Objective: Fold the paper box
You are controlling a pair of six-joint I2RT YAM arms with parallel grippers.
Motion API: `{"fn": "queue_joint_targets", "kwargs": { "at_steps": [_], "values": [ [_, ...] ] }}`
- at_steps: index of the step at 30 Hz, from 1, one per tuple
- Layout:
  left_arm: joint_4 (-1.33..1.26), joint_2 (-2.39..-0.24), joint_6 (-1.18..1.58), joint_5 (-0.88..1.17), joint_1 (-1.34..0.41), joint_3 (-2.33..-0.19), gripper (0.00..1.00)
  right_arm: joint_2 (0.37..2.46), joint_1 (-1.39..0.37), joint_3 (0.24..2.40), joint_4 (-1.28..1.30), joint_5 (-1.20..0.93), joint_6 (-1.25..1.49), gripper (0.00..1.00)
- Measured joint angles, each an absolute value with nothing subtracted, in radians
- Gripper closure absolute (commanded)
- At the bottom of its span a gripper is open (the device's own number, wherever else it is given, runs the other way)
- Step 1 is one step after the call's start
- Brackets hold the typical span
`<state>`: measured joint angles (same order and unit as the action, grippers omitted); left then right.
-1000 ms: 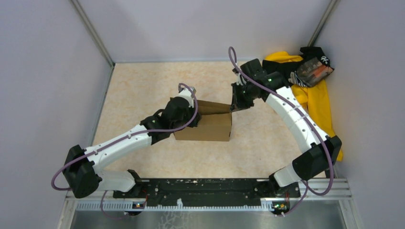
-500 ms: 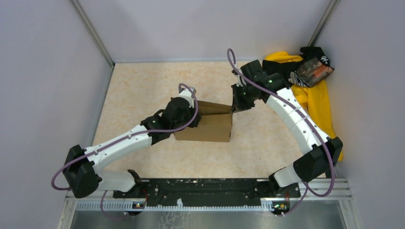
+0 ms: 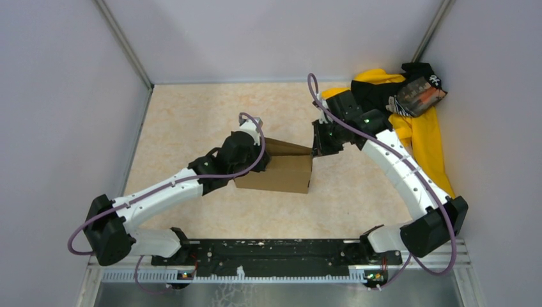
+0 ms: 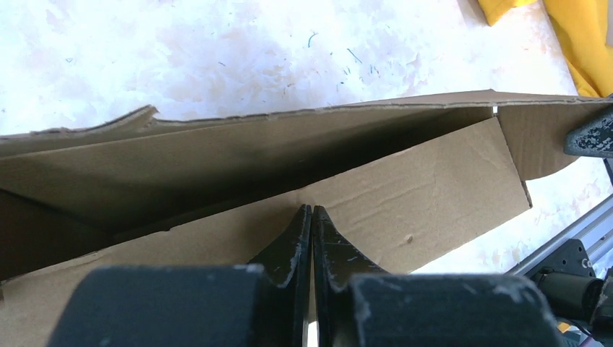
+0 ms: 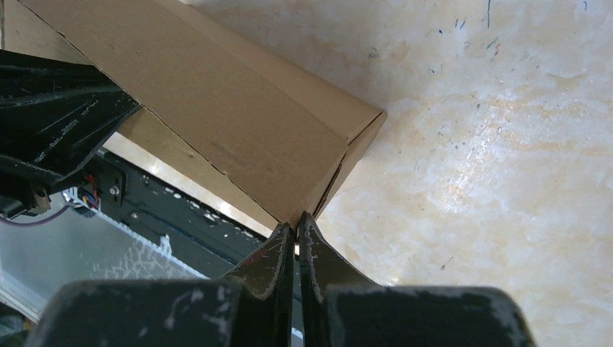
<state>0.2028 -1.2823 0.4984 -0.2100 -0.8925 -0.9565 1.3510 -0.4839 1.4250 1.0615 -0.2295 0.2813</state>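
Observation:
The paper box (image 3: pixel 276 171) is plain brown cardboard, half folded, standing mid-table with one long flap raised along its far side. My left gripper (image 3: pixel 259 151) is shut, and its tips (image 4: pixel 311 210) press against the face of a box flap (image 4: pixel 405 202) above the dark inside. My right gripper (image 3: pixel 317 146) is shut at the box's right end. In the right wrist view its tips (image 5: pixel 296 218) pinch the corner of the box (image 5: pixel 238 123), where a thin end flap runs between them. One right fingertip (image 4: pixel 589 136) shows at the flap's far end.
A yellow-and-black cloth pile (image 3: pixel 423 131) with a dark packet (image 3: pixel 418 96) on it lies at the back right, behind my right arm. Grey walls close in the left, back and right. A black rail (image 3: pixel 275 252) runs along the near edge.
My right gripper has moved slightly toward the near edge, and the box's right end has shifted with it. The left arm has stayed in place.

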Motion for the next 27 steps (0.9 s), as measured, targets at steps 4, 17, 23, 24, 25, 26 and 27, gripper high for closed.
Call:
{"fn": "queue_joint_targets", "kwargs": {
  "at_steps": [4,17,23,24,25,26,27],
  "values": [
    [0.206,-1.276,0.502,-0.208,-0.894,-0.957,0.81,1.345,-0.487,1.417,1.058,-0.230,0.281,1.00],
    [0.271,-1.187,0.485,-0.182,-0.898,-0.947,0.71,1.338,-0.491,1.407,1.048,-0.229,0.281,1.00],
    [0.288,-1.162,0.474,-0.174,-0.902,-0.943,0.70,1.338,-0.491,1.407,1.048,-0.228,0.282,1.00],
    [0.291,-1.157,0.474,-0.171,-0.902,-0.943,0.70,1.338,-0.491,1.407,1.048,-0.228,0.282,1.00],
    [0.294,-1.150,0.473,-0.171,-0.902,-0.943,0.69,1.338,-0.491,1.407,1.048,-0.227,0.282,1.00],
    [0.295,-1.142,0.473,-0.171,-0.902,-0.943,0.69,1.338,-0.491,1.407,1.048,-0.226,0.282,1.00],
    [0.298,-1.135,0.472,-0.171,-0.902,-0.943,0.69,1.337,-0.491,1.407,1.048,-0.226,0.282,1.00]
  ]
}}
